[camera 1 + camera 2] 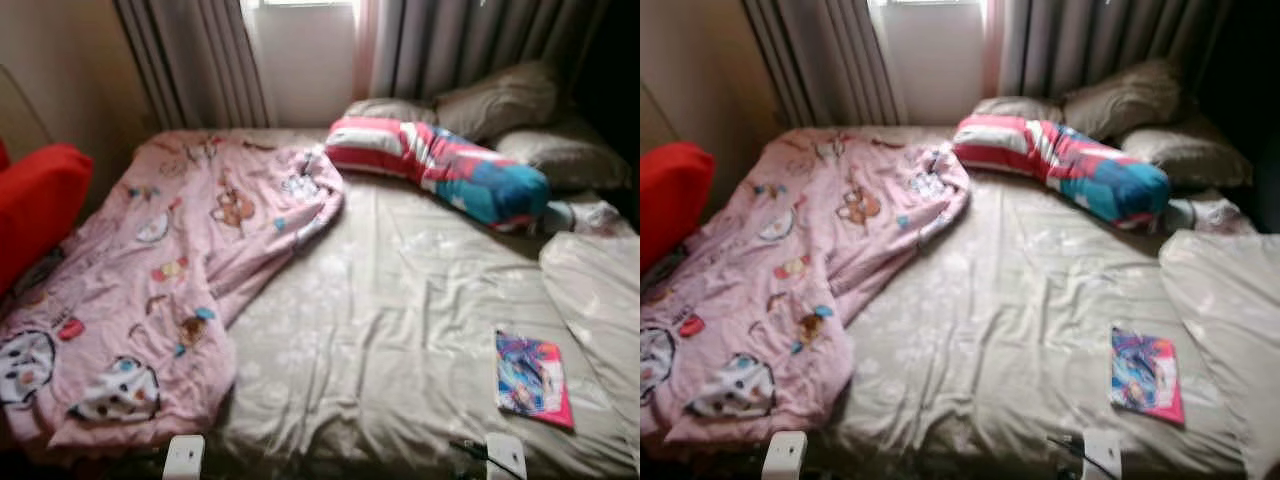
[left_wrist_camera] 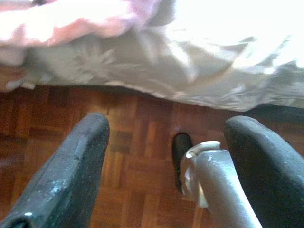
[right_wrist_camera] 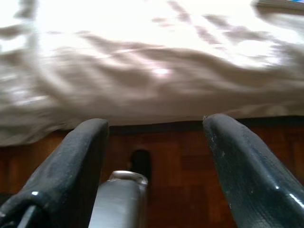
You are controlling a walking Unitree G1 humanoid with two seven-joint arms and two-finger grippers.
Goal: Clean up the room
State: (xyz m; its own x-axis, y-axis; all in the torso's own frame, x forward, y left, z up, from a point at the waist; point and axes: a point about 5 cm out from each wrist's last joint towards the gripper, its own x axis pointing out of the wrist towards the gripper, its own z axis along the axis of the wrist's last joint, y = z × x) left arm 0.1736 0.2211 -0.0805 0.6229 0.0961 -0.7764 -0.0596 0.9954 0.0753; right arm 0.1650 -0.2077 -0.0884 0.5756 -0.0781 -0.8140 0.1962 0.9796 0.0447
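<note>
**Inspector A:** Two tools were logged, both hanging low at the foot of the bed (image 1: pixel 400 330). The left tool (image 2: pixel 166 156) stood over the wooden floor (image 2: pixel 133 142) with its fingers spread wide and nothing between them; the right tool (image 3: pixel 154 161) was the same, wide apart and empty.

**Inspector B:** And the bed, from the left?

**Inspector A:** A red cushion (image 1: pixel 35 205) sat at the left edge. Beside it the pink blanket (image 1: pixel 170 280) lay rumpled, its long axis running from the near left corner up toward the curtains (image 1: pixel 190 60). Next came a striped bolster (image 1: pixel 440 165), lying slantwise across the head of the bed in front of the grey pillows (image 1: pixel 500 100). A colourful book (image 1: pixel 533 378) lay flat near the right foot, its long side pointing roughly away from the robot.

**Inspector B:** Risks?

**Inspector A:** In my judgement, the blanket's near edge hung over the mattress, so a one-sided pull could drag it onto the floor. The book lay flat on soft sheet; fingers closing on it might pinch fabric instead.
</note>
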